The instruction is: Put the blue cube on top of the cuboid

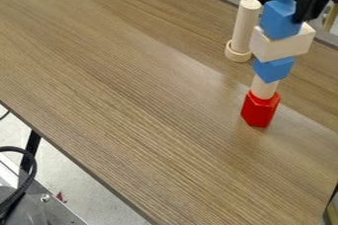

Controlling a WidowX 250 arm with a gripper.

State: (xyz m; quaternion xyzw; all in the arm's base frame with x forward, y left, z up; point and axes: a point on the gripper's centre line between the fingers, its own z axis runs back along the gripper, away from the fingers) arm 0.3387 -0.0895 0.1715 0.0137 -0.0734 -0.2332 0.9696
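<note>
The black gripper [306,3] is at the top right, right up against the right side of a blue cube [278,18]. This cube appears at the top of the pale wooden cuboid [282,44], its lower part overlapping the cuboid's upper face in view; whether it bears its full weight there I cannot tell. The cuboid lies across a second blue block [273,69], which stands on a pale wooden cylinder [264,88] above a red block [259,110] on the table. The gripper's hold on the upper cube is hidden.
Just left of the stack, a tall pale wooden cylinder [246,24] stands in a round wooden base [237,52]. The brown wood-grain table [132,86] extends left and toward the front. Dark equipment and cables show beyond its back edge and at the lower left.
</note>
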